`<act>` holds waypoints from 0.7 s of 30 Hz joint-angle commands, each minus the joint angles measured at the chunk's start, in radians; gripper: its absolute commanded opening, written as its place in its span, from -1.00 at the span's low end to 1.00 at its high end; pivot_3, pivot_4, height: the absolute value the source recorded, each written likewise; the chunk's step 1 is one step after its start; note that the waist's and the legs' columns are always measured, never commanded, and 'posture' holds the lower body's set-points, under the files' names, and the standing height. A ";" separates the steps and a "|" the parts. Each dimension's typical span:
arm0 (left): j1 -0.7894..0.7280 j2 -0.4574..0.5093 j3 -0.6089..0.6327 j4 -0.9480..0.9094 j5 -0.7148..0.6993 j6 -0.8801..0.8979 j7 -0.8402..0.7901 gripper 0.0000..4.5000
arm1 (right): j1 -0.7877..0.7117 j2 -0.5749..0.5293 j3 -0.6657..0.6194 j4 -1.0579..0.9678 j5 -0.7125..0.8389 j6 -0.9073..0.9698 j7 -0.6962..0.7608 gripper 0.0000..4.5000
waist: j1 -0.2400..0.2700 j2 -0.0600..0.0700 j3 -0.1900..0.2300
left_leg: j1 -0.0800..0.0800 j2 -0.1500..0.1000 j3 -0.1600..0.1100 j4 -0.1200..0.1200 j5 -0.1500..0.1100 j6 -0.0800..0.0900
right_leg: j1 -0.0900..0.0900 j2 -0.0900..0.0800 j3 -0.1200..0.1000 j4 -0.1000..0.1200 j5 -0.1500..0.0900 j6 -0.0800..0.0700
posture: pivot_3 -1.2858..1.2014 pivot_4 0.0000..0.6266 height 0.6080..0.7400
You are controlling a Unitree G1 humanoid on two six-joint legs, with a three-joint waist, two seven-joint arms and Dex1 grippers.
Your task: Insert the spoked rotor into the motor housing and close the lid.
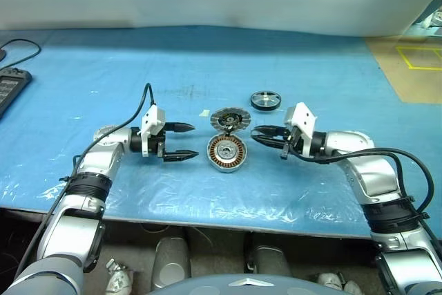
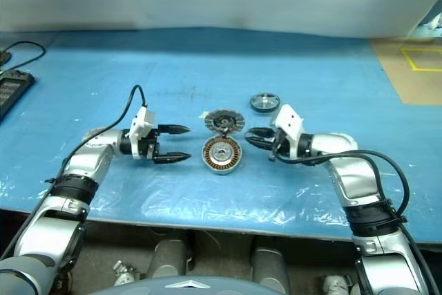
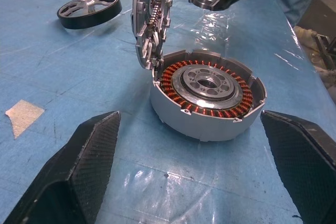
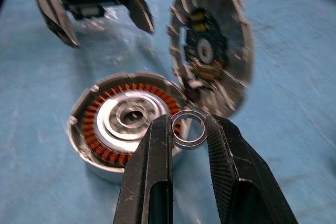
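Note:
The motor housing (image 1: 226,153), a grey casing with copper windings, lies on the blue mat between my two grippers. Its lid (image 1: 230,119) stands on edge at the housing's far rim, finned face toward me. The spoked rotor (image 1: 266,99), black-rimmed, lies flat on the mat beyond and to the right of the lid. My left gripper (image 1: 193,141) is open just left of the housing, pointing at it. My right gripper (image 1: 254,135) hovers at the housing's right side, shut on a small metal ring (image 4: 189,128) pinched between its fingertips (image 4: 157,145).
A small white scrap (image 1: 205,112) lies left of the lid. A black device (image 1: 10,89) with a cable sits at the far left edge. Clear film covers the mat's front strip (image 1: 207,198). Tan table top with yellow tape (image 1: 414,60) lies beyond the mat on the right.

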 commanded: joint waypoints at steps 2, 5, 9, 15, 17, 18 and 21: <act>0.007 0.001 0.010 -0.034 -0.006 0.024 -0.008 1.00 | -0.040 0.054 0.032 0.002 0.029 0.018 -0.013 -0.75 | -0.001 0.000 0.000 | 0.000 0.000 0.000 0.000 0.000 0.000 | 0.000 0.000 0.000 0.000 0.000 0.000 | 0.03 -0.52 1.00; 0.013 0.005 0.012 -0.040 -0.003 0.031 -0.006 1.00 | -0.060 0.087 0.061 0.018 0.029 0.025 -0.015 -0.75 | -0.001 0.000 0.000 | 0.000 0.000 0.000 0.000 0.000 0.000 | 0.000 0.000 0.000 0.000 0.000 0.000 | 0.03 -0.52 1.00; 0.018 0.014 0.018 -0.041 0.000 0.031 -0.006 1.00 | -0.081 0.119 0.074 0.043 0.046 0.040 -0.011 -0.75 | -0.001 0.000 0.000 | 0.000 0.000 0.000 0.000 0.000 -0.001 | 0.000 0.000 0.000 0.000 0.000 0.000 | 0.03 -0.52 1.00; 0.022 0.020 0.022 -0.041 0.006 0.027 -0.001 1.00 | -0.078 0.126 0.104 0.093 0.025 0.029 0.003 -0.75 | -0.001 0.000 0.000 | 0.000 -0.001 0.000 0.000 0.000 -0.001 | 0.000 0.000 0.000 0.000 0.000 0.000 | 0.03 -0.52 1.00; 0.024 0.020 0.023 -0.043 0.007 0.026 0.001 1.00 | -0.074 0.121 0.115 0.097 0.019 0.028 0.004 -0.75 | 0.000 0.000 0.000 | 0.000 0.000 0.000 0.000 0.001 -0.001 | 0.000 0.000 0.000 0.000 0.000 0.000 | 0.03 -0.52 1.00; 0.025 0.021 0.023 -0.044 0.007 0.026 0.002 1.00 | -0.072 0.119 0.120 0.099 0.013 0.024 0.004 -0.75 | 0.000 0.000 0.000 | 0.000 0.000 0.000 0.000 0.001 -0.001 | 0.000 0.000 0.000 0.000 0.000 0.000 | 0.03 -0.52 1.00; 0.026 0.020 0.023 -0.046 0.008 0.024 0.005 1.00 | -0.068 0.117 0.128 0.110 0.002 0.015 0.004 -0.75 | -0.001 0.000 0.000 | 0.000 0.000 0.000 0.000 0.001 -0.001 | 0.000 0.000 0.000 0.000 0.000 0.000 | 0.03 -0.52 1.00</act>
